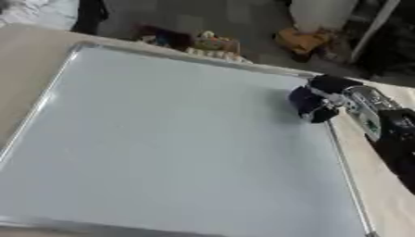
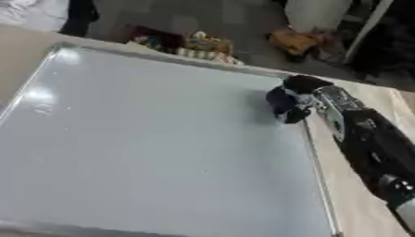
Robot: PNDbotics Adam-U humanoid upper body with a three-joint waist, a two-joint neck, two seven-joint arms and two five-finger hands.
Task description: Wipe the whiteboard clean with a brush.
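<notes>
hiding under right hand (image 2: pixel 301 95): brush (image 2: pixel 279 104)

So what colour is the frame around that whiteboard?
Silver metal frame, clearest in the right eye view.

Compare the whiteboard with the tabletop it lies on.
The pale grey whiteboard looks glossy, with soft glare; the beige tabletop looks matt. The whiteboard has a thin silver frame; the tabletop shows no such border. The robot's right hand reaches onto the whiteboard's right edge, whereas its arm crosses the tabletop. Both are flat, plain and unmarked.
</notes>
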